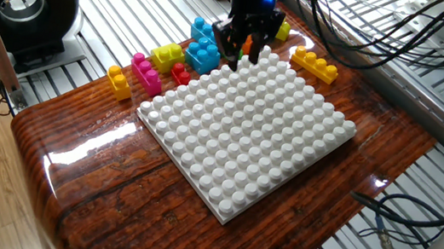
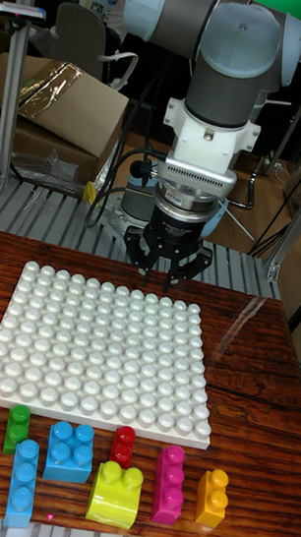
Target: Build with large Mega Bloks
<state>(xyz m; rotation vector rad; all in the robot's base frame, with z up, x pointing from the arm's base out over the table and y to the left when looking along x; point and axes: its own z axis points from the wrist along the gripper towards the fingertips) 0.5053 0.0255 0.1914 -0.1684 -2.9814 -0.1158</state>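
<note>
- Bricks (image 1: pixel 167 55) lie loose beside the baseplate (image 1: pixel 246 136), none mounted; its studs could catch a low gripper (image 1: pixel 245 48) and shove the plate.
- Crowded neighbours like the blue brick (image 1: pixel 203 56) may get knocked aside.
- Whether the gripper's fingers are spread or drawn together cannot be told, but they are pinching nothing; a weak pinch would slip.

Opposed elevated views, shared baseplate (image 1: pixel 247 132)

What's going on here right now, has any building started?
The UR5's hand hangs high above the white studded baseplate, which has no bricks on it yet. The Mega Bloks sit loose on the wooden table beside the baseplate. The hand is not holding one.
</note>
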